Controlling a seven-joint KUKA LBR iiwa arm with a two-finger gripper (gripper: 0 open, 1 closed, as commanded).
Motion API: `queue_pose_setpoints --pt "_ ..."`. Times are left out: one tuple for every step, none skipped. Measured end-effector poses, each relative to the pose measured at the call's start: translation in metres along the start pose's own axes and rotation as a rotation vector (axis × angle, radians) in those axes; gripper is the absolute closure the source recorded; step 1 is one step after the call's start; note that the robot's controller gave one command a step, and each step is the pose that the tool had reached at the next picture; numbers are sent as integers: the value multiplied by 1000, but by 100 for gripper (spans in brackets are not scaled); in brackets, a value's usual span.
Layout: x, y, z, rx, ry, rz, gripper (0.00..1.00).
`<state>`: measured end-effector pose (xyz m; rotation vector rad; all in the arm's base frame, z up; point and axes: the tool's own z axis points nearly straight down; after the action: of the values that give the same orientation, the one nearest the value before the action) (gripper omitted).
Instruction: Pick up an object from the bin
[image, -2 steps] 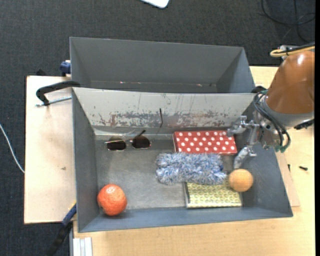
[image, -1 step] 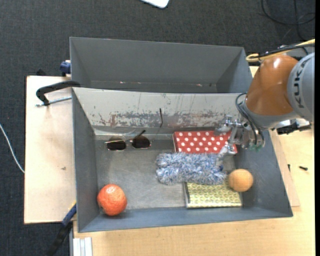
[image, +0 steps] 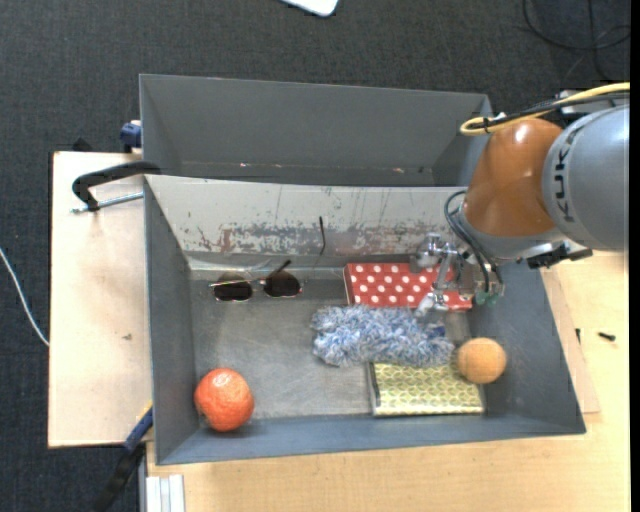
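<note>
Dark carpet (image: 300, 40) all round my workspace.
I see it charcoal and coarse-woven; black cables (image: 597, 22) loop at top right, and a thin white cord (image: 22, 300) trails down the left edge.

Metal gripper (image: 446, 284), next to a glossy orange cover (image: 510, 190). Just below it, a shaggy blue-white cloth (image: 375, 336); beside that, a matt, finely rough orange ball (image: 481, 361). The bin (image: 300, 130) is matt grey metal, scuffed on the wall behind.

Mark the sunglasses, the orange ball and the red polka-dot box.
sunglasses (image: 257, 288), camera view, bridge between the lenses.
orange ball (image: 481, 360), camera view, middle of its top.
red polka-dot box (image: 385, 285), camera view, bare left part of its lid.
</note>
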<state>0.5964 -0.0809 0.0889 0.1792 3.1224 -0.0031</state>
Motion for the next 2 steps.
queue_pose_setpoints --pt "-4 15 4 3 -6 -215 0" --pt "-6 25 8 -1 1 95 0"
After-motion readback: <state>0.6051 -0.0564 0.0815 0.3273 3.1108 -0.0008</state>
